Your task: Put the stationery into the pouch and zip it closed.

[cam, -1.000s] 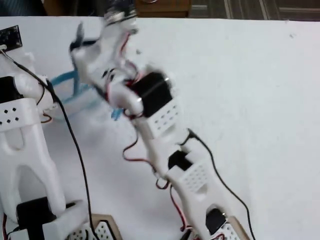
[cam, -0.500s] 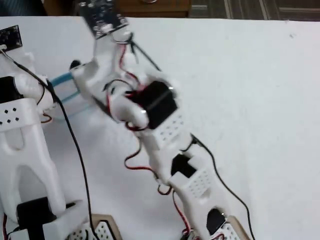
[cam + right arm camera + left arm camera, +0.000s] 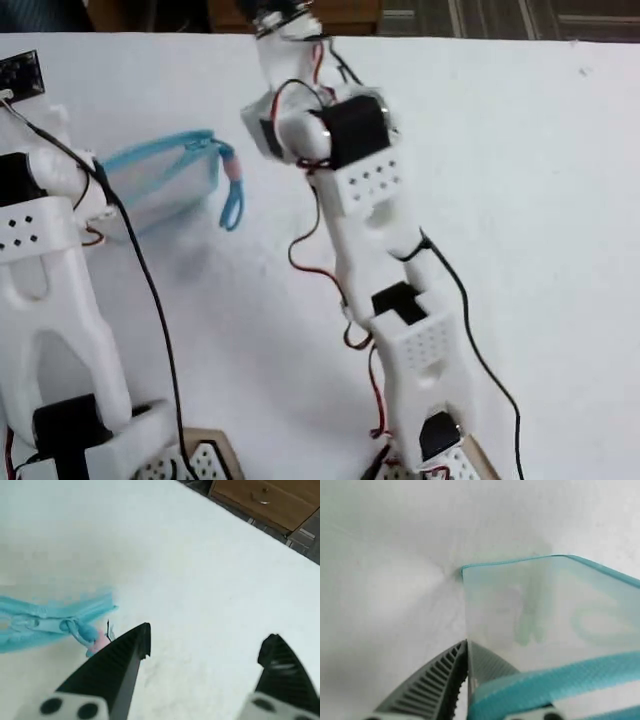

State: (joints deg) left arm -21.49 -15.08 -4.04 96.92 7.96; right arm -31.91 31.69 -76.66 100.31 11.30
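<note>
Above the table [image 3: 520,150], pouch [image 3: 165,180] is held crosswise (pull-tab [image 3: 232,200] rightward).

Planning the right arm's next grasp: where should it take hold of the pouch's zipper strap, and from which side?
Probably the strap loop, hanging down from the zipper end of the pouch. Come from above, the open right gripper closing across the loop's narrow width. The left gripper pinches the pouch's opposite end, which should brace it.

A furnished room: wooden drawer cabinet [image 3: 270,497] behind white table [image 3: 520,150].
</note>
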